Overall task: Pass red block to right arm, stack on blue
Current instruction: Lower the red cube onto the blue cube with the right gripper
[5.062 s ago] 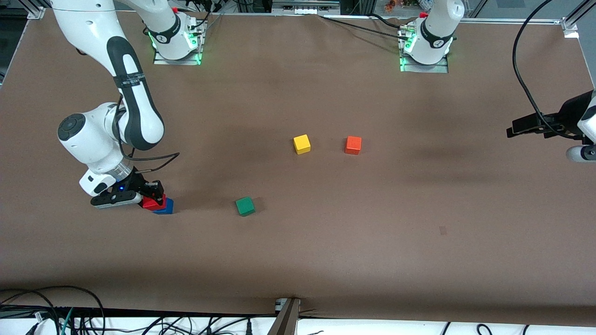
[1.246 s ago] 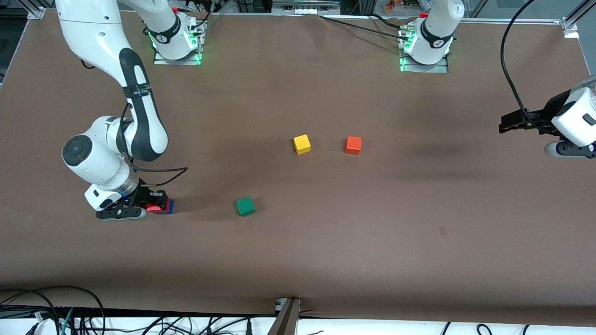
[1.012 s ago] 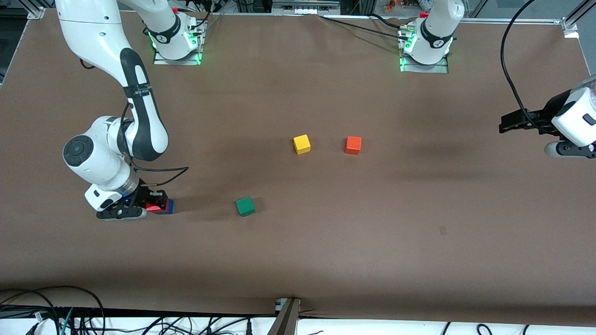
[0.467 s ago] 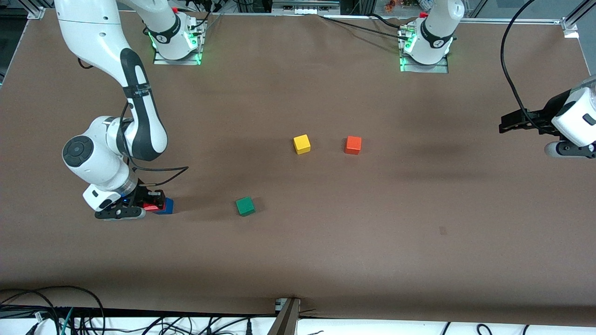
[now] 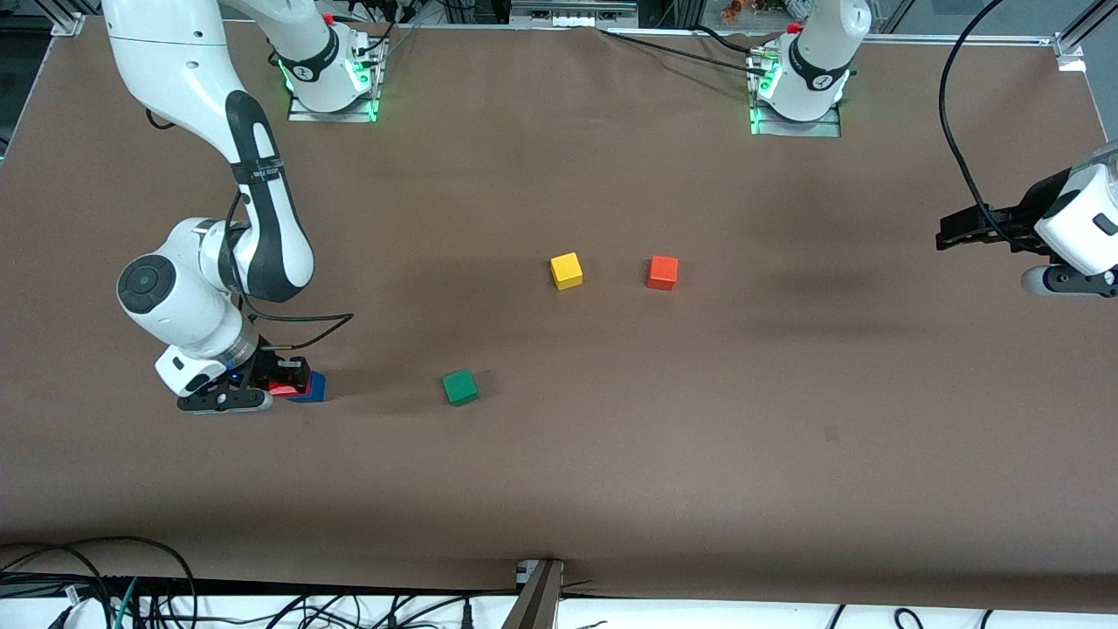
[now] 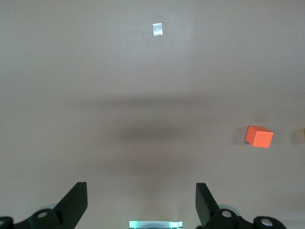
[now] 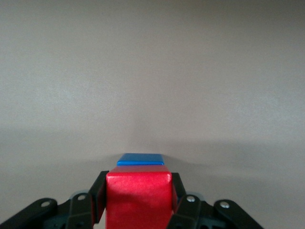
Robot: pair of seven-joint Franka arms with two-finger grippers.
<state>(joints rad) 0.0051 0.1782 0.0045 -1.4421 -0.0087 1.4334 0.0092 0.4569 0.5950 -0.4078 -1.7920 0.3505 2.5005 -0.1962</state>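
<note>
- My right jaws (image 7: 138,210) pinch the red block (image 7: 138,198), sitting offset on the blue (image 7: 140,159); release now and I think it tips off.
- Left jaws (image 6: 141,210) spread, empty, waiting over bare table (image 5: 611,454).

Green cube (image 5: 459,386) nearest the blue cube (image 5: 312,387) — bare table (image 5: 611,454) between.

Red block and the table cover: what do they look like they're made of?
Red block: hard and glossy, likely painted wood or plastic, as light gleams off its top and its edges are crisp. The right gripper is shut on it. Table cover: matte brown, likely paper or cloth, with no shine.
</note>
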